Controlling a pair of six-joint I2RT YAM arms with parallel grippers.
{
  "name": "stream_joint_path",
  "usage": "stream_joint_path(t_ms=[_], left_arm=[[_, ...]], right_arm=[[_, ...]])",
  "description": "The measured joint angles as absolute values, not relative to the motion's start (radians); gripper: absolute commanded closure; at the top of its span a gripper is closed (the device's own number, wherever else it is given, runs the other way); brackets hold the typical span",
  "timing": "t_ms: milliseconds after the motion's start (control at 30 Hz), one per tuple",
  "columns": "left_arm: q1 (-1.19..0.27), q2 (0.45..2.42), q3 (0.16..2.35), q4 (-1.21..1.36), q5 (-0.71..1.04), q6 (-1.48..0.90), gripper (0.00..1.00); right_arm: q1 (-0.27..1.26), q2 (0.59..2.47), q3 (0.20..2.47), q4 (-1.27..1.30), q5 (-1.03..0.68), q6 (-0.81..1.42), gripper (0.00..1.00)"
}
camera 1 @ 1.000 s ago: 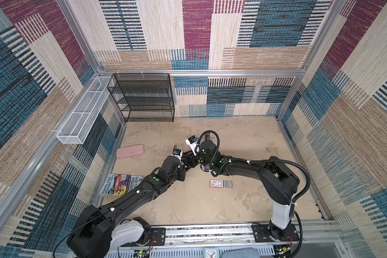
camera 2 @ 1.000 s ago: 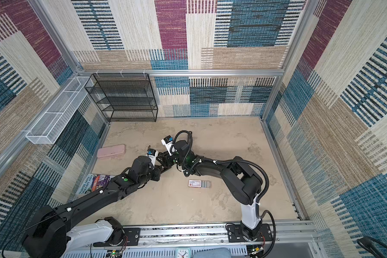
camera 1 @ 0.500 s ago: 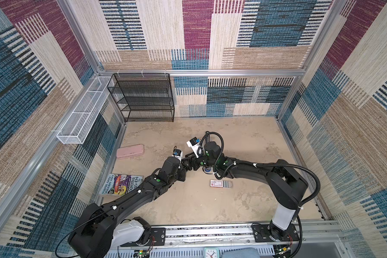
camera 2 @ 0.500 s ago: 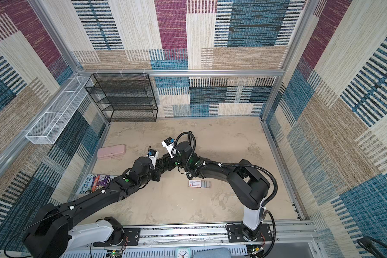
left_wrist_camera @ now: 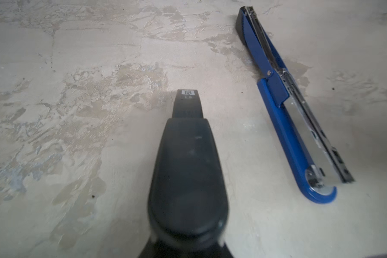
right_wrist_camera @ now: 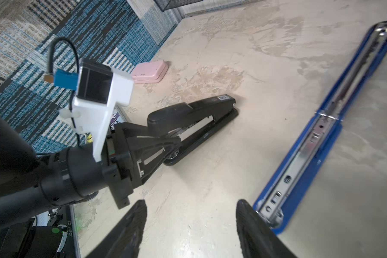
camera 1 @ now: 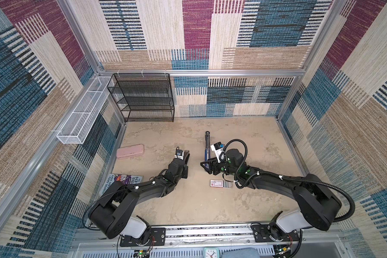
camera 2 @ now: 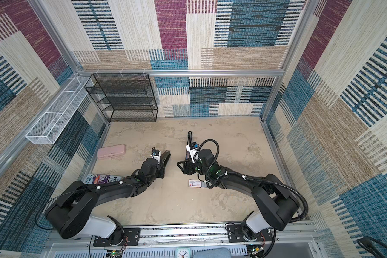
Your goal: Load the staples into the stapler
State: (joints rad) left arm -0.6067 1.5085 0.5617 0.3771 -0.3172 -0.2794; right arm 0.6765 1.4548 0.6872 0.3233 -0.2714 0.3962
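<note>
The staples (camera 1: 227,184) are seen in both top views as thin grey strips in a small tray on the table (camera 1: 255,143). They lie just beside a white box (camera 1: 216,183) with a red label, close under the right arm's wrist, and neither wrist view takes them in. Such strips are judged to be light and stiff along their length, yet brittle, smooth-sided and low in the tray. A strip is therefore best taken by its long sides near the middle, with a gentle pinch and no bending. The blue stapler (right_wrist_camera: 322,134) is laid open flat near the middle of the table, and its bright metal channel is shown plainly in both wrist views. In a top view the blue stapler (camera 1: 207,144) is reduced to a narrow dark bar, partly hidden by the right wrist camera. The right gripper (right_wrist_camera: 191,202) is held wide with nothing between its fingers; one finger is just beside the blue stapler's near end, and contact cannot be told. The left gripper (right_wrist_camera: 169,145) is clamped on the front end of a black stapler (right_wrist_camera: 199,109). That grip is made out only in the right wrist view, while the left wrist view shows only the top of the black stapler (left_wrist_camera: 188,167). Which stapler is meant to be loaded cannot be told for certain, though the blue one's open channel is judged ready. A pink case (camera 1: 130,151) lies well apart at the left.
</note>
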Motion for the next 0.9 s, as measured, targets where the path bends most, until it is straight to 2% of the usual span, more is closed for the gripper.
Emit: stream_joint_path(t_ms=[200, 267, 400, 467, 733, 833, 900], left_arm=[[-0.607, 1.673, 0.639, 0.472, -0.360, -0.252, 0.99], [-0.607, 1.707, 0.658, 0.482, -0.361, -0.251, 0.91], [-0.607, 1.740, 0.682, 0.480, -0.362, -0.252, 0.68], [-0.606, 1.739, 0.682, 0.446, -0.352, -0.259, 0.64], [-0.612, 1.604, 0.630, 0.293, -0.305, -0.294, 0.58], [-0.613, 1.510, 0.621, 0.211, -0.279, -0.319, 0.50], [-0.613, 1.430, 0.623, 0.144, -0.270, -0.335, 0.39]], right_arm=[[0.664, 1.375, 0.592, 0.312, -0.234, 0.429, 0.33], [0.661, 1.357, 0.574, 0.308, -0.231, 0.438, 0.33], [0.660, 1.328, 0.551, 0.306, -0.207, 0.448, 0.33], [0.659, 1.322, 0.547, 0.303, -0.202, 0.452, 0.33], [0.653, 1.329, 0.545, 0.302, -0.199, 0.463, 0.33], [0.653, 1.331, 0.541, 0.302, -0.199, 0.463, 0.33], [0.653, 1.331, 0.541, 0.302, -0.200, 0.466, 0.33]])
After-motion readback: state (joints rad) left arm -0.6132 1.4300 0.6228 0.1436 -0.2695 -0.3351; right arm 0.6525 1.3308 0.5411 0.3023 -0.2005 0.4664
